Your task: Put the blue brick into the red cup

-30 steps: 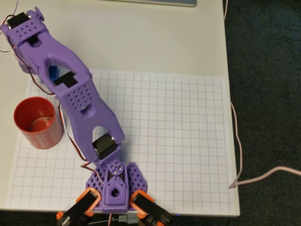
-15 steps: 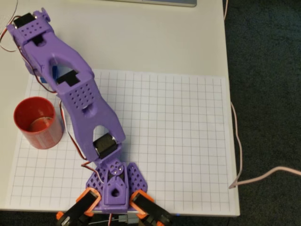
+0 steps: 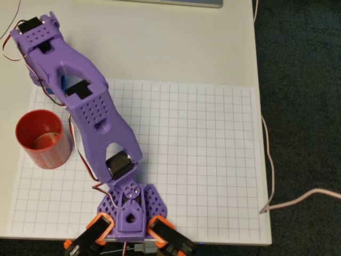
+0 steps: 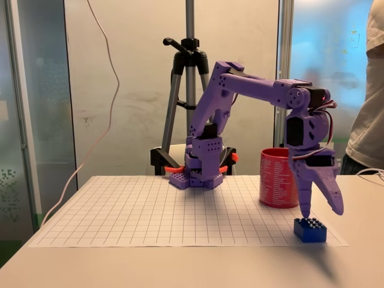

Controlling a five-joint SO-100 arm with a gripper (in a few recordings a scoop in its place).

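Note:
The blue brick (image 4: 310, 230) lies on the grid sheet near the table's front right corner in the fixed view. In the overhead view, only slivers of the blue brick (image 3: 64, 84) show through the arm's opening. My purple gripper (image 4: 321, 213) hangs open right over it, fingers pointing down. One fingertip (image 4: 304, 210) stands just above the brick's left top and the other slants out to the right. Nothing is held. The red cup (image 4: 278, 179) stands upright just behind the brick. From overhead the red cup (image 3: 42, 138) is at the left and below the wrist.
The white grid sheet (image 3: 202, 160) covers most of the table, whose right edge (image 3: 261, 106) drops to dark floor. A pink cable (image 3: 269, 160) runs along that edge. A tripod (image 4: 189, 90) stands behind the arm's base (image 4: 201, 171). A person (image 4: 373, 102) stands at the right.
In the overhead view the wrist has shifted slightly to the right over the brick. The brick and the cup have not moved.

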